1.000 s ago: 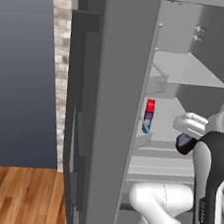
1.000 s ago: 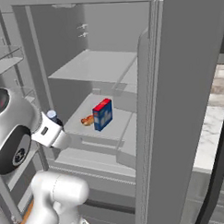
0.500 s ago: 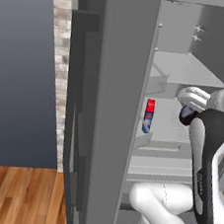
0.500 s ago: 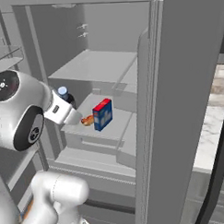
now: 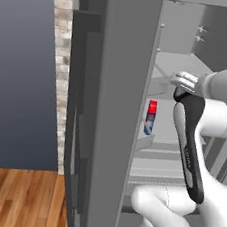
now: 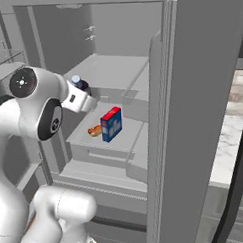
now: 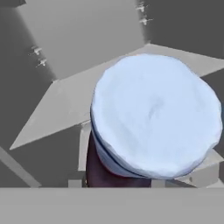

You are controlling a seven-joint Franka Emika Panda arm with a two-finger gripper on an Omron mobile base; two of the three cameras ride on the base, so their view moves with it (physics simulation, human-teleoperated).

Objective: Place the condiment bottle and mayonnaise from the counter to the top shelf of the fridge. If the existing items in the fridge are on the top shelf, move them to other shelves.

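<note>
My gripper (image 6: pixel 80 89) is shut on the condiment bottle (image 7: pixel 157 113), a dark bottle with a pale rounded cap. It hangs at the open fridge (image 6: pixel 54 26), level with the front left edge of the top shelf (image 6: pixel 113 69). In the left base view the gripper (image 5: pixel 183 90) holds the dark bottle (image 5: pixel 180 95) just in front of that shelf. The existing item, a red and blue pack (image 6: pixel 111 123), stands upright on the shelf below, also seen as the pack (image 5: pixel 151 115). The mayonnaise is out of view.
A small orange thing (image 6: pixel 95 130) lies beside the pack. The thick fridge door (image 5: pixel 111 110) stands open close on my left. A strip of marble counter (image 6: pixel 230 149) shows past the fridge's right wall. Lower shelves and drawers sit below.
The arm has swung up and forward, lifting the bottle from the height of the pack's shelf to the height of the top shelf.
</note>
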